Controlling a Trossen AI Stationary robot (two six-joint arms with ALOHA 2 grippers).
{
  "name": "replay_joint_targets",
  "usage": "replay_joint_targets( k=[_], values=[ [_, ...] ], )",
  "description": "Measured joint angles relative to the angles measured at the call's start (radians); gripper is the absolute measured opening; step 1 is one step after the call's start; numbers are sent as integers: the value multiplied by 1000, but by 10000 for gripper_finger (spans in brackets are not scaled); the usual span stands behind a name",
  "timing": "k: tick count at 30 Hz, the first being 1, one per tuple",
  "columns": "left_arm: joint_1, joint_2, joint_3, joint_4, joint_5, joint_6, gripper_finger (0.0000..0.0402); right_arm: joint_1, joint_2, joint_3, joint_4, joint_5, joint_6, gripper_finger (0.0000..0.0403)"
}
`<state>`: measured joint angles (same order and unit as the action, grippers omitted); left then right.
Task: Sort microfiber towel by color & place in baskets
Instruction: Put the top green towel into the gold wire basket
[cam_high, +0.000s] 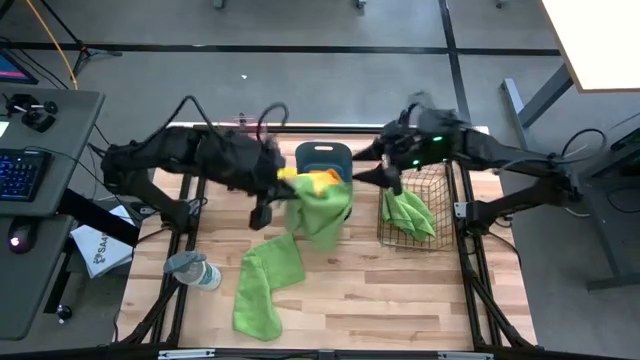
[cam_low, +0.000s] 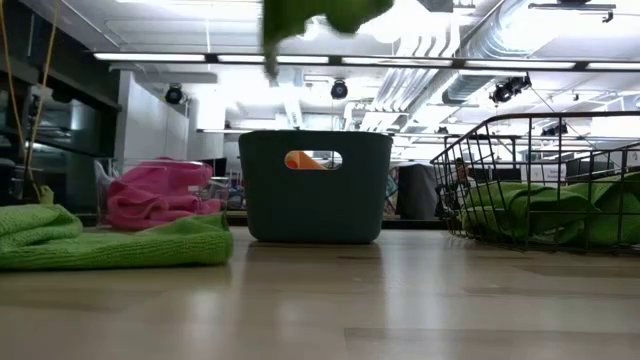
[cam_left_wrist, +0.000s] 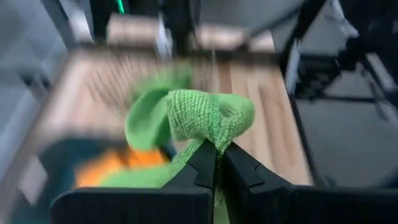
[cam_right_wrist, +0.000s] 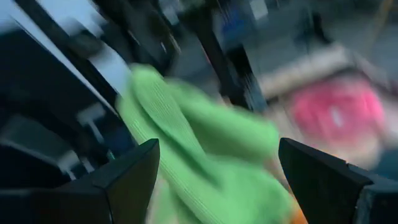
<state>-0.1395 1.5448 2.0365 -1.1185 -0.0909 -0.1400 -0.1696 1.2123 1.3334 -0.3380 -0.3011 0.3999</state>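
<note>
My left gripper (cam_high: 288, 188) (cam_left_wrist: 216, 163) is shut on a lime green towel (cam_high: 325, 208) that hangs over the teal tub (cam_high: 322, 156) (cam_low: 315, 185). Its lower end shows high in the low view (cam_low: 320, 14). Orange towels (cam_left_wrist: 118, 163) lie in the tub and show through its handle slot (cam_low: 312, 160). My right gripper (cam_high: 366, 176) (cam_right_wrist: 217, 180) is open beside the held towel (cam_right_wrist: 186, 143), which shows between its fingers. A second green towel (cam_high: 265, 280) (cam_low: 110, 240) lies flat on the table. The wire basket (cam_high: 412, 208) (cam_low: 545, 180) holds green cloth. Pink towels (cam_low: 155, 192) sit in the clear box. My left gripper pinches a bunched fold of the green towel (cam_left_wrist: 214, 127) between its two shut fingers. The towel is lifted clear of the table and hangs below the gripper, slack, above the teal tub. How many layers it holds cannot be told.
A clear bottle with a grey cap (cam_high: 193, 270) lies near the table's left front. The table's frame rails (cam_high: 470, 270) run along both sides. A desk with a keyboard (cam_high: 22, 172) stands left of the table. Bare wood (cam_high: 400, 300) lies in front of the baskets.
</note>
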Motion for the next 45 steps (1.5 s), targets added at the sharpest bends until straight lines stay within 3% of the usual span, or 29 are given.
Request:
replay_joint_targets(
  k=[5, 9, 14, 22, 25, 36, 39, 45],
  values=[
    [50, 74, 105, 184, -44, 261, 0, 0, -110, 0, 210, 33, 19, 326],
    [104, 151, 107, 364, 32, 374, 0, 0, -215, 0, 278, 126, -11, 326],
    [177, 291, 107, 582, 187, 384, 0, 0, -320, 0, 261, 267, -67, 326],
    [240, 536, 105, 989, 218, 349, 0, 0, -361, 1, 163, 323, -86, 326],
    [252, 601, 106, 1067, 218, 304, 0, 0, -349, 1, 96, 326, -61, 326],
    [244, 720, 106, 1013, 247, 66, 12, 0, -301, 0, -13, 327, -34, 326],
    [239, 721, 106, 951, 297, 56, 38, 0, -301, 0, -9, 327, -40, 326],
    [238, 717, 106, 906, 293, 54, 119, 0, -301, 0, -9, 328, -39, 326]
  ],
)
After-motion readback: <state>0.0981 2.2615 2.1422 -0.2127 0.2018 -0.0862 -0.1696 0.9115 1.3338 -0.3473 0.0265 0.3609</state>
